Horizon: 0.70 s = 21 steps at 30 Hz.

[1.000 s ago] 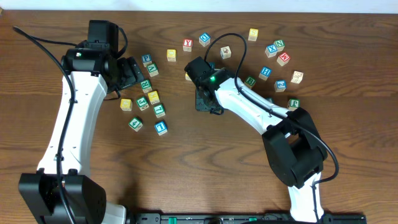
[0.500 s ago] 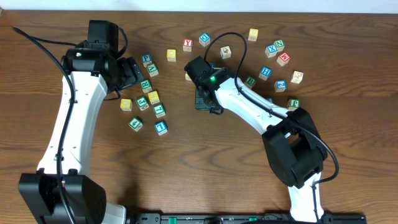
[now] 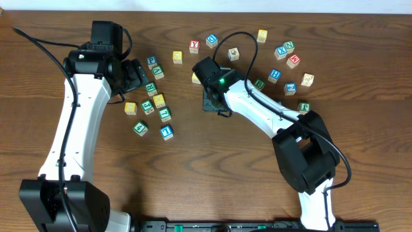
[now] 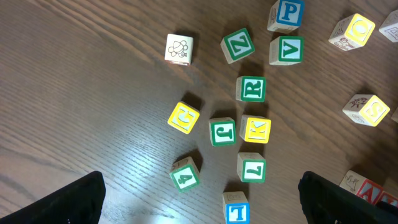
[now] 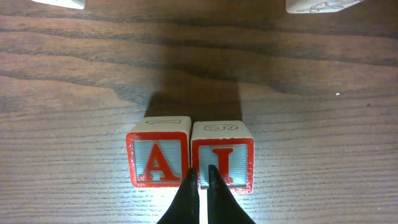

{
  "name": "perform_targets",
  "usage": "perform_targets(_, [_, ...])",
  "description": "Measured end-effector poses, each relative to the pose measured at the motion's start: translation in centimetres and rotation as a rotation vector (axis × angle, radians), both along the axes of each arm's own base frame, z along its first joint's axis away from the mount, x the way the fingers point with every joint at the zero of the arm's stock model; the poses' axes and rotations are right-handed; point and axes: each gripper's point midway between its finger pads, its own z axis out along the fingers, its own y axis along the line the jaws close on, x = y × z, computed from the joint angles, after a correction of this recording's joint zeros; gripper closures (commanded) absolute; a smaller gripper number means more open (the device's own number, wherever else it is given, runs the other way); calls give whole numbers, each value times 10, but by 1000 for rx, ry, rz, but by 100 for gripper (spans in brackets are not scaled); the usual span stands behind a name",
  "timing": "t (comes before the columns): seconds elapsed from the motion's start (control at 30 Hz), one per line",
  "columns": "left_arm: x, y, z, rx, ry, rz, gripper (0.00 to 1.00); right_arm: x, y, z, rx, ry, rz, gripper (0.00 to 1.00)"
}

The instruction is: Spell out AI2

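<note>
A [image 5: 158,163] sat touching I [image 5: 222,163] at its 9 o'clock, letters up on the worktop [image 5: 311,93]. The right gripper [image 5: 200,180] had its jaws shut on nothing, with the tips over the seam at the pair's 6 o'clock edge. The left gripper [image 4: 202,200] hung with jaws wide open and empty above loose cubes [image 4: 255,129].

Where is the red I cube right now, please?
Right wrist view, centre: the red I cube sits directly right of the red A cube, the shut right gripper at their seam.
</note>
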Motion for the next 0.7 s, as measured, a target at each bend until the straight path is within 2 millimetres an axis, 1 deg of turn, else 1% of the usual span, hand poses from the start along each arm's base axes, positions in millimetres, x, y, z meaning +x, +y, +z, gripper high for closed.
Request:
perform_targets(0.3, [0, 0, 0, 0, 0, 0, 2, 5, 3, -1, 11, -22, 7, 95])
perform_targets(0.7, [0, 0, 0, 0, 0, 0, 2, 11, 4, 0, 23, -44, 22, 95])
